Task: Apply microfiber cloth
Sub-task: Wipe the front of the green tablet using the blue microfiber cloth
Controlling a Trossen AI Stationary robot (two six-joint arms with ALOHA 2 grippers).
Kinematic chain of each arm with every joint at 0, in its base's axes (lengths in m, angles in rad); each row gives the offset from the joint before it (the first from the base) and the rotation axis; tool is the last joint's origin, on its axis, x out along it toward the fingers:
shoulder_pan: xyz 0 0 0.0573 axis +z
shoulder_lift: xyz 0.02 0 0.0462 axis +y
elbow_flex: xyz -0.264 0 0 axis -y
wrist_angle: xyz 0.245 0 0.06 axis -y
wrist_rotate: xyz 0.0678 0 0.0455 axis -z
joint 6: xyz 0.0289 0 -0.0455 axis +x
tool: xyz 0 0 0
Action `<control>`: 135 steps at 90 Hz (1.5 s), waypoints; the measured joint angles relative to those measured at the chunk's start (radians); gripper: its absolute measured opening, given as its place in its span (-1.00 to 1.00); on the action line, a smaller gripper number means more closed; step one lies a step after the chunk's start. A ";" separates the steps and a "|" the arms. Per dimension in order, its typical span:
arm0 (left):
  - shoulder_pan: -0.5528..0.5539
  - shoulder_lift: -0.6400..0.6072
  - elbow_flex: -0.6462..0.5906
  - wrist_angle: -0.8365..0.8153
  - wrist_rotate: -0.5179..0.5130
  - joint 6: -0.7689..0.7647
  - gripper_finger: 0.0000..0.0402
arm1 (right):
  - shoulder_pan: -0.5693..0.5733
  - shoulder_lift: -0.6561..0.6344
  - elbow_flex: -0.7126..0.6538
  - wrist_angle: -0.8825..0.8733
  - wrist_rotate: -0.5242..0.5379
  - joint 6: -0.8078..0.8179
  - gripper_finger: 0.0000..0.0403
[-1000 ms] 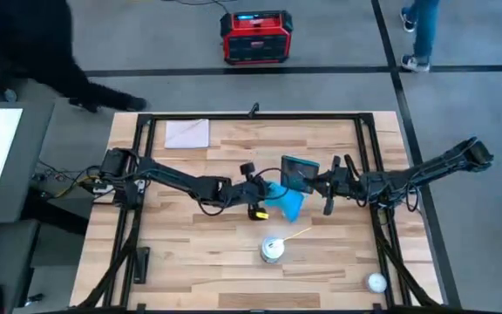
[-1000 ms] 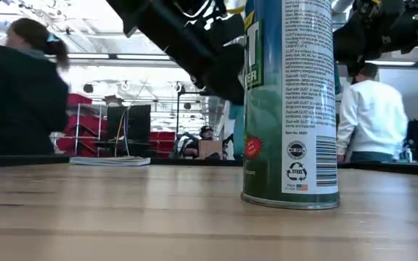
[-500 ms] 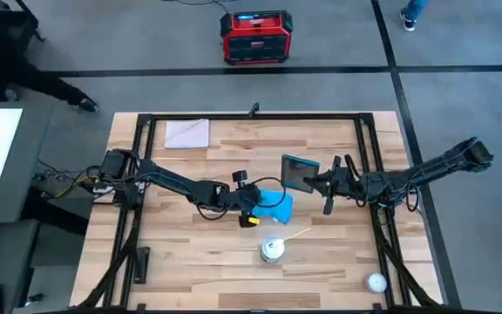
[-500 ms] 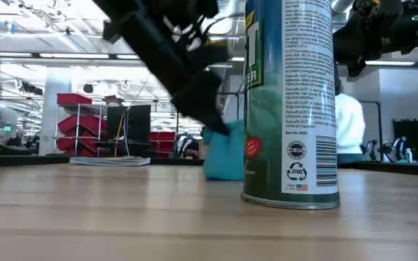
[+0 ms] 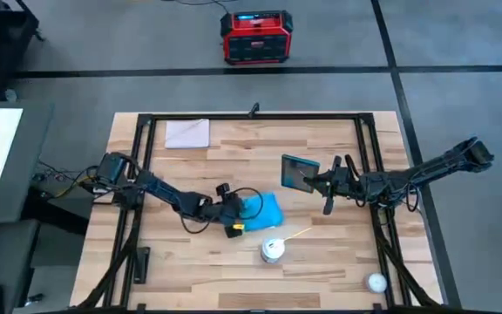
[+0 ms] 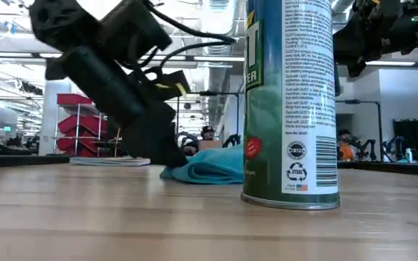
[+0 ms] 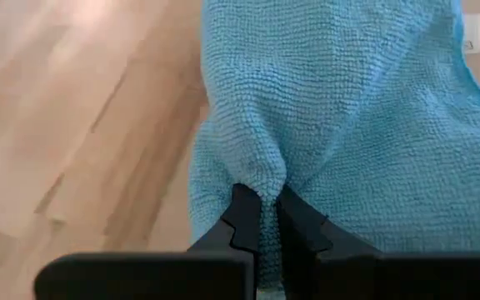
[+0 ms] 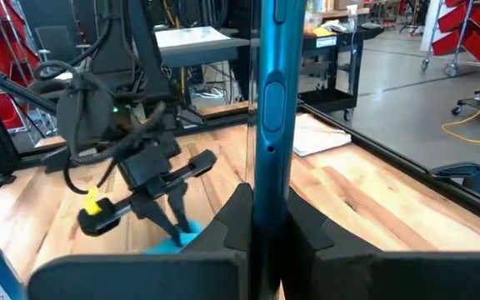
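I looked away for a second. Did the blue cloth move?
Yes. In the high view the microfiber cloth has gone down and left, away from the teal device toward the spray can, pulled by the left gripper.

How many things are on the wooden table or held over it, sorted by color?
Blue or teal: 2, the microfiber cloth and the tablet.
White or pale: 3, the spray can, the square sheet and the ball.
Total: 5.
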 joint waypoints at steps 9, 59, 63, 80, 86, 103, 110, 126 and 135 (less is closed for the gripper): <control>-0.010 0.002 -0.002 0.038 0.020 0.030 -0.99 | 0.000 0.000 0.000 0.003 0.000 0.000 -0.95; -0.017 -0.272 -0.003 0.055 0.054 0.194 -0.63 | 0.012 -0.033 0.000 0.011 0.000 -0.019 -0.95; -0.017 -0.312 -0.003 0.044 0.069 0.207 -0.60 | 0.015 -0.034 0.000 0.010 0.000 -0.020 -0.95; -0.017 -0.449 -0.003 0.037 0.173 0.253 -0.42 | 0.020 -0.035 0.000 -0.013 0.000 -0.022 -0.95; -0.017 -0.475 -0.002 0.037 0.186 0.256 -0.35 | 0.020 -0.035 0.000 -0.012 0.000 -0.022 -0.95; -0.016 -0.511 -0.002 -0.026 0.186 0.244 -0.16 | 0.020 -0.035 0.000 -0.016 -0.001 -0.022 -0.95; -0.016 -0.512 -0.002 -0.027 0.186 0.228 -0.11 | 0.020 -0.035 0.000 -0.018 -0.001 -0.033 -0.95; -0.016 -0.534 -0.002 -0.070 0.203 0.245 -0.07 | 0.023 -0.066 0.000 -0.073 0.000 -0.037 -0.95; -0.009 -0.584 -0.002 -0.147 0.203 0.250 -0.07 | 0.041 -0.111 0.000 -0.090 0.000 -0.042 -0.95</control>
